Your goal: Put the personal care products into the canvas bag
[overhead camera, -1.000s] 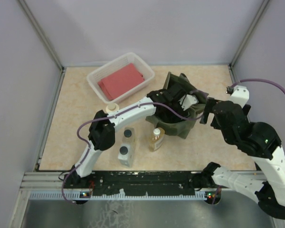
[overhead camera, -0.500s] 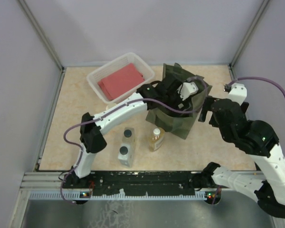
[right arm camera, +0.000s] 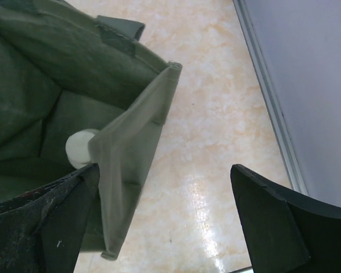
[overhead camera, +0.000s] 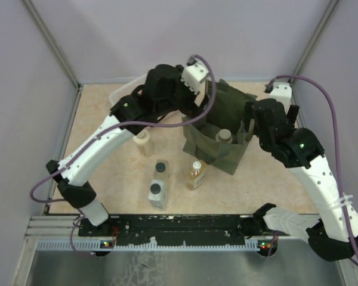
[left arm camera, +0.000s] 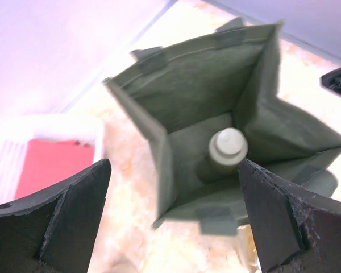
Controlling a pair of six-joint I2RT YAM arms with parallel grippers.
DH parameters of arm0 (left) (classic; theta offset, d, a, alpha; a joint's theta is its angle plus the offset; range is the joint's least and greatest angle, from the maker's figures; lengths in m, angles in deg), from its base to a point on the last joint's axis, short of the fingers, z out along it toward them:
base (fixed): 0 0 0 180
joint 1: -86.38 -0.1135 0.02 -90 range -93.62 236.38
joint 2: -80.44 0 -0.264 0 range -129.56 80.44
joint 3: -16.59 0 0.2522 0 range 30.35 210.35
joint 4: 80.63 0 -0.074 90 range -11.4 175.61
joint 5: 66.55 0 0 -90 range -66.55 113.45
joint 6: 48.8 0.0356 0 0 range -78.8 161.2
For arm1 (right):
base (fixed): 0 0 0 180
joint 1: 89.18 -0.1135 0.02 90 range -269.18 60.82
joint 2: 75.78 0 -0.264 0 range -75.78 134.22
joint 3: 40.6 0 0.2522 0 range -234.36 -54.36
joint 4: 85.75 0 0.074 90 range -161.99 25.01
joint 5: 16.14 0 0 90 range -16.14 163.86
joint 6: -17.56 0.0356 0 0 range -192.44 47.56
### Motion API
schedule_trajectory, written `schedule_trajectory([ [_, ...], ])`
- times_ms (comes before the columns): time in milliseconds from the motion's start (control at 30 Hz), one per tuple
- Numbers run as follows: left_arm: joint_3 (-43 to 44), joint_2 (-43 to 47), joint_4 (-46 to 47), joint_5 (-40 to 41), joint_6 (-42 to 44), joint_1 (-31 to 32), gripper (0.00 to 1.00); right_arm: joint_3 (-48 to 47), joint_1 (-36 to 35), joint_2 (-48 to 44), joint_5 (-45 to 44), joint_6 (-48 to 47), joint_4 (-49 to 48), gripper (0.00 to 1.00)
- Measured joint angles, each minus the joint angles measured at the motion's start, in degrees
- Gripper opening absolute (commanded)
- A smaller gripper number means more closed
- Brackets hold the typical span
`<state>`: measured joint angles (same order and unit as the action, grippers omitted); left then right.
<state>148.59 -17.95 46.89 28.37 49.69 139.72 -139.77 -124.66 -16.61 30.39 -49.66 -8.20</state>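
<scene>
The floppy olive canvas bag stands square-mouthed; a cream round-capped bottle sits inside. Left gripper and right gripper both gape, empty.

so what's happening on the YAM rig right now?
Packing toiletries into the canvas bag. One cream bottle sits inside; the left pincer hovers open above it. The right pincer, open, is at the bag's right side. Outside on the table: a second cream bottle, two grey bottles, one amber bottle.
</scene>
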Motion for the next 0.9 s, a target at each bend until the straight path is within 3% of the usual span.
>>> schedule_trajectory([
  [200, -9.29, 10.38, 1.16, 0.85, -1.53, -6.78, 1.0, 3.02, 8.79, 1.42, 7.3, -3.69, -6.01, 0.99],
  [433, -16.72, 15.74, 1.49, 1.29, -2.27, -8.76, 1.0, 9.99, 9.29, 3.96, 16.22, -3.48, -13.16, 0.96],
  [500, -17.99, 15.89, 1.49, 1.29, -2.29, -8.74, 1.0, 11.69, 9.29, 4.0, 18.36, -3.1, -15.26, 0.86],
  [633, -19.26, 15.89, 1.46, 1.29, -2.36, -8.74, 1.0, 13.51, 9.31, 3.98, 20.55, -2.75, -17.51, 0.49],
  [733, -20.33, 16.2, 1.84, 1.27, -2.51, -8.76, 1.0, 14.36, 9.31, 4.0, 21.35, -2.54, -18.62, 0.34],
  [800, -20.83, 16.37, 1.88, 1.25, -2.54, -8.76, 1.0, 14.53, 9.31, 4.0, 21.68, -2.54, -18.82, 0.33],
  [900, -21.0, 16.57, 1.9, 1.22, -2.51, -8.76, 1.0, 14.43, 9.31, 4.0, 21.64, -2.73, -18.82, 0.54],
])
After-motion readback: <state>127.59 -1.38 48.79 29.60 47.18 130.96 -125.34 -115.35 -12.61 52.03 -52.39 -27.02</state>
